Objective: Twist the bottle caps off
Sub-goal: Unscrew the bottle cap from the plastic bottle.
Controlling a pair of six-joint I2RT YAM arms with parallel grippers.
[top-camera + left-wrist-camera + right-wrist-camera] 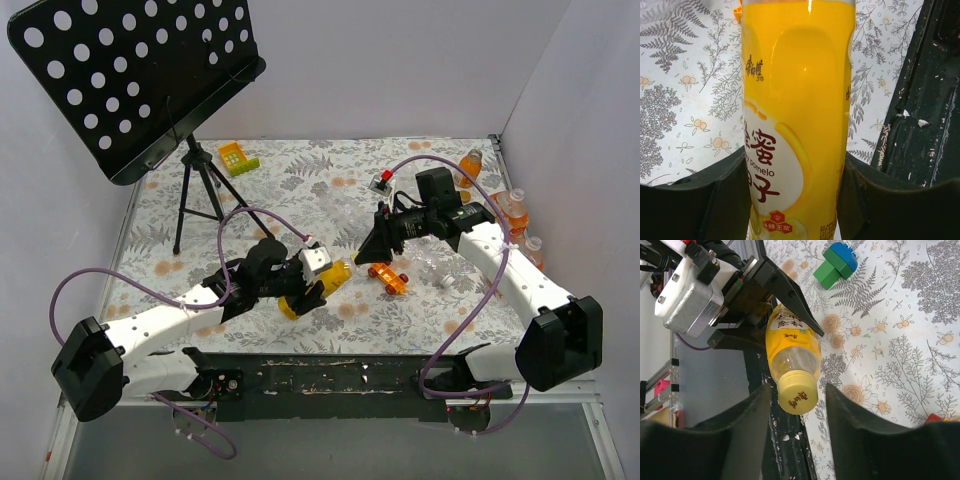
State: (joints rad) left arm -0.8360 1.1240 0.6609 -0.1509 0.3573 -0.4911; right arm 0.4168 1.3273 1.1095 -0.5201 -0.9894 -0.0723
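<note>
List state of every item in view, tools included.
Yellow bottle: lying sideways, held.
Cap: on, ungripped.
Left tool: shut on yellow bottle.
Right tool: open, facing cap.
Orange bottles: seem upright, untouched.
Toy car: loose, untouched.
Music stand: upright.

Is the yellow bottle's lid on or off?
On. The yellow cap sits on the neck of the yellow bottle, seen from the right wrist.

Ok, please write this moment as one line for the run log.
left pincer: shut on yellow bottle | right pincer: open, flanking yellow cap, not closed | step: yellow cap not yet off
</note>
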